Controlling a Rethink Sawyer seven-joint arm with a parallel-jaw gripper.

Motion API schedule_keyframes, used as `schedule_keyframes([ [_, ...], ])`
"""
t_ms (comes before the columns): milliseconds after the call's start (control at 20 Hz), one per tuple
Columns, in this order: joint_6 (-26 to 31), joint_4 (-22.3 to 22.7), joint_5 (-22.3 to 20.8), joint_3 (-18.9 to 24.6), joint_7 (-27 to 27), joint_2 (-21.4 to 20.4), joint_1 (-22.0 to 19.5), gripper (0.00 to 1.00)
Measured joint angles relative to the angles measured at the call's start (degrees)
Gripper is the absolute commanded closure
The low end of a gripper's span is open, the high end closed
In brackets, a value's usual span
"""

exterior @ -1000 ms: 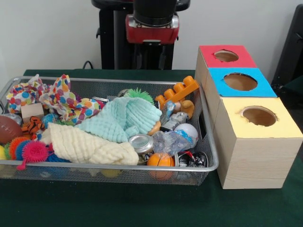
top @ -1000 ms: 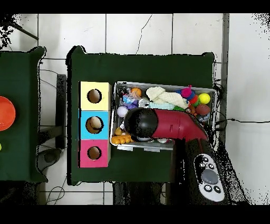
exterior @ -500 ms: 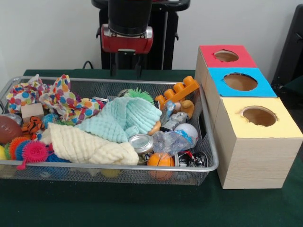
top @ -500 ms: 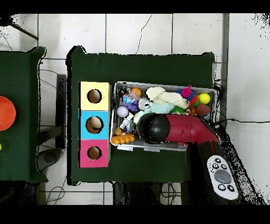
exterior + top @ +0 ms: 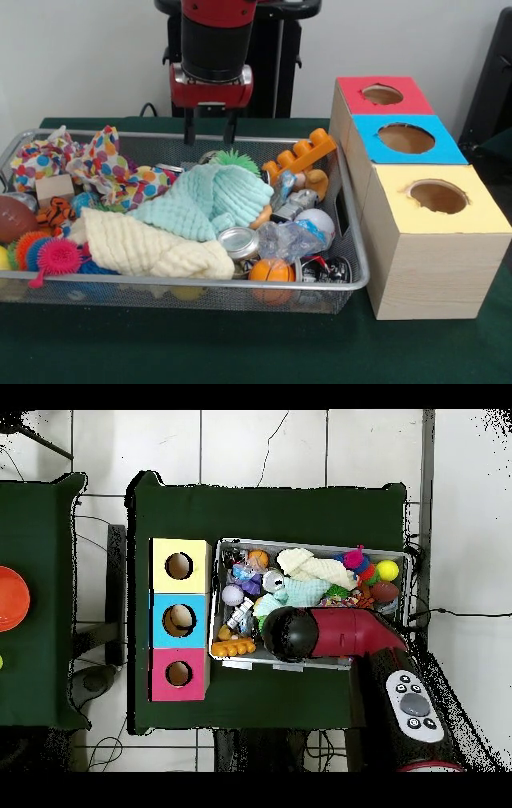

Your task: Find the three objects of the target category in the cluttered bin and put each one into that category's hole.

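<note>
The silver wire-mesh bin (image 5: 357, 282) is full of clutter; it also shows in the overhead view (image 5: 312, 545). A crushed clear plastic bottle with blue print (image 5: 288, 238) lies near the bin's front right, next to a white ball (image 5: 322, 219). A second crinkly clear piece with blue print (image 5: 283, 186) lies behind it. I see no third bottle. My gripper (image 5: 210, 130) hangs open and empty over the bin's far rim, left of the bottles. In the overhead view the arm (image 5: 340, 632) covers the gripper.
Three wooden boxes with holes stand right of the bin: red top (image 5: 350, 86), blue top (image 5: 366, 133), yellow top (image 5: 398, 210). In the bin are a mint cloth (image 5: 208, 200), a yellow cloth (image 5: 152, 248), a metal can (image 5: 238, 242), an orange ball (image 5: 270, 270) and toys.
My gripper has moved left in the front view, from above the bin's middle right to its middle, and has come down so that both fingers show. The bin's contents have not moved.
</note>
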Motion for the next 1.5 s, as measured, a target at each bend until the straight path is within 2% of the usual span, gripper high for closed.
schedule_keyframes([
  [400, -3.55, 2.58, -2.14, 0.01, 0.00, 2.44, 0.00, 0.00],
  [900, -12.18, 3.61, -4.71, -0.05, -0.01, 7.60, -0.53, 0.00],
  [1150, -15.27, 3.57, -5.23, -0.74, 0.00, 8.23, -0.46, 0.00],
  [1500, -20.76, 3.31, -5.24, -3.36, 0.00, 9.31, 1.79, 0.00],
])
